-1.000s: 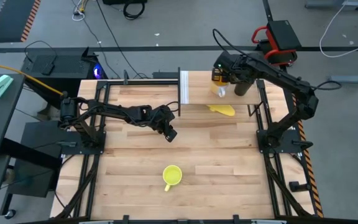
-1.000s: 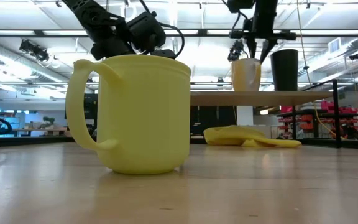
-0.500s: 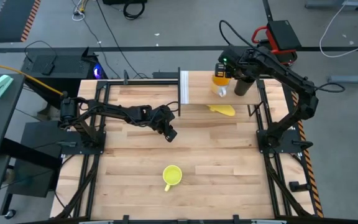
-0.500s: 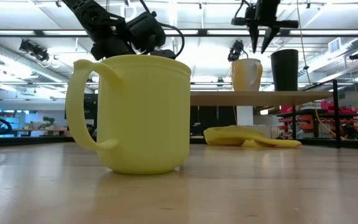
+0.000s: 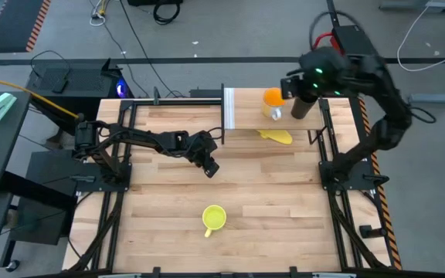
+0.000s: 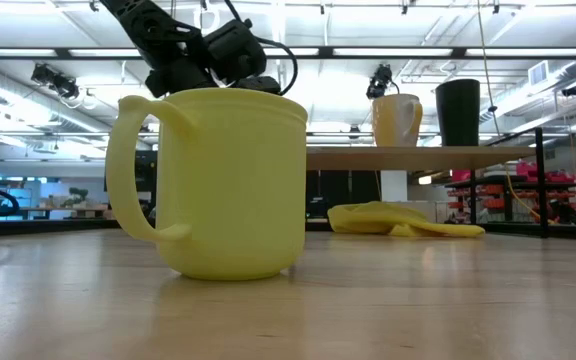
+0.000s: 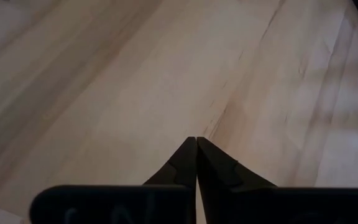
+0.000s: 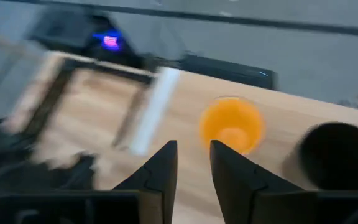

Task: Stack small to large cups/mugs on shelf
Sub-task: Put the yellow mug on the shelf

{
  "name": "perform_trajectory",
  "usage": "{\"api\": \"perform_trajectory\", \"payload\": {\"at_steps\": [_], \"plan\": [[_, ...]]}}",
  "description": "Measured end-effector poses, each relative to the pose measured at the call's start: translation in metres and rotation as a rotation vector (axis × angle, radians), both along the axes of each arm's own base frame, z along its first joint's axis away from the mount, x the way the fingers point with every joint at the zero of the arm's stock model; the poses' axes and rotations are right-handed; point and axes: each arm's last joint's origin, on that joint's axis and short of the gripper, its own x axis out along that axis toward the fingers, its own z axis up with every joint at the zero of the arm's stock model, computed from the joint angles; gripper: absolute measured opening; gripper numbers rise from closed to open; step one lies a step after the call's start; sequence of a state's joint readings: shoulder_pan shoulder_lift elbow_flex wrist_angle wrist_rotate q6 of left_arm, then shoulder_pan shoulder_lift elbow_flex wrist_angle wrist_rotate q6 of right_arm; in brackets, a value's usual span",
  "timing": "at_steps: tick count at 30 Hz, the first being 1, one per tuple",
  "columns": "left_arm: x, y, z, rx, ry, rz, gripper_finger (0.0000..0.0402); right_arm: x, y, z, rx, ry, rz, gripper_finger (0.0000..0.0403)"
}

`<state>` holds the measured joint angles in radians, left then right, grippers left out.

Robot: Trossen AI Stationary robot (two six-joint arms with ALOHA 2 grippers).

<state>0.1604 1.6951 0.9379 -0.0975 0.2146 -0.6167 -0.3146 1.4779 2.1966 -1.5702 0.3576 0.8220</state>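
Note:
The orange cup [image 5: 273, 98] stands upright on the shelf board [image 5: 249, 116], and the taller black cup [image 5: 301, 108] stands beside it, toward the table's right. The low view shows the orange cup [image 6: 397, 120] and the black cup [image 6: 458, 112] on the shelf board [image 6: 418, 153]. The yellow mug [image 5: 214, 218] stands on the tabletop near the near edge, and it fills the low view [image 6: 223, 185]. My right gripper [image 8: 192, 155] is open, raised above the shelf, looking down on the orange cup [image 8: 231, 124]. My left gripper [image 7: 196, 146] is shut and hovers over the table's middle [image 5: 211, 166].
A flat yellow banana-like thing [image 5: 275, 136] lies on the tabletop by the shelf's near edge. The shelf's white end panel [image 5: 228, 108] stands at its left end. Thin black posts [image 6: 541, 185] hold up the shelf. Bare wood lies between the mug and the shelf.
My right gripper has risen from just above the orange cup, up out of the low view, and drawn back toward the table's right. The orange cup stays upright on the shelf, now uncovered in the high view.

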Motion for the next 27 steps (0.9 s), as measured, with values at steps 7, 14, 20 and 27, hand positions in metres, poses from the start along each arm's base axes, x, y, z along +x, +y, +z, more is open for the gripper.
{"api": "perform_trajectory", "payload": {"at_steps": [7, 14, 20, 27], "plan": [[0.000, 0.000, 0.000, 0.000, 0.000, 0.001, 0.0020, -0.016, 0.055, 0.007, -0.048, -0.062, 0.175, 0.0092], [0.000, 0.000, 0.000, -0.019, 0.003, 0.021, 0.0025, 0.001, 0.116, -0.043, -0.033, 0.058, 0.280, 0.0084], [-0.001, 0.000, -0.001, -0.037, 0.016, 0.039, 0.0015, 0.013, 0.168, -0.130, 0.029, 0.216, 0.205, 0.0079], [-0.014, -0.011, -0.011, -0.065, 0.199, 0.022, 0.0015, 0.016, 0.210, -0.232, 0.134, 0.142, 0.155, 0.0077]]}}
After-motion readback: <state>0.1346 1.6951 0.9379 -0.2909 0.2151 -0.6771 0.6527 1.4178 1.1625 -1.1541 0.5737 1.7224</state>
